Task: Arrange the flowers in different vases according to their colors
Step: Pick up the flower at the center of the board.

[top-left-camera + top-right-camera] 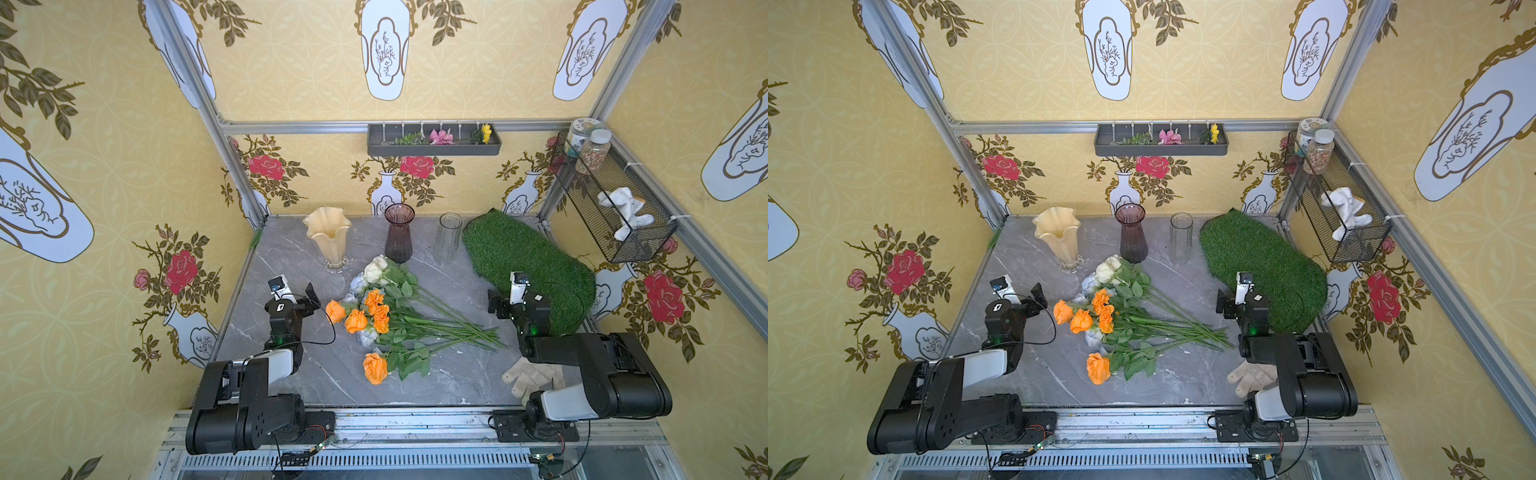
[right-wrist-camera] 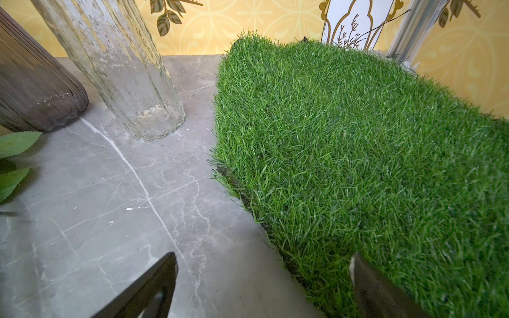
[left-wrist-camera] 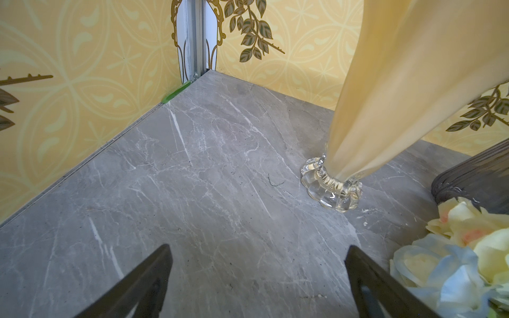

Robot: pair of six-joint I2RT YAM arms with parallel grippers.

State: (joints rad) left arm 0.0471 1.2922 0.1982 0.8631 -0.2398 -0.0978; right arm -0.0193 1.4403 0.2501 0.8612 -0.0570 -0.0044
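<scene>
The flowers (image 1: 382,316) lie flat in a loose pile mid-table on the grey marble table (image 1: 440,374), blooms to the left and stems fanning right. Just left of the blooms, the left gripper (image 3: 257,247) hangs over bare marble with its jaws spread wide, holding and touching nothing. The right gripper (image 2: 263,254) is equally wide and empty, straddling the left edge of the grass mat (image 1: 528,262). At the far edge stand the cream-yellow vase (image 1: 328,237) on the left, the purple vase (image 1: 399,232) in the middle and the clear glass vase (image 1: 449,239) on the right, all upright.
</scene>
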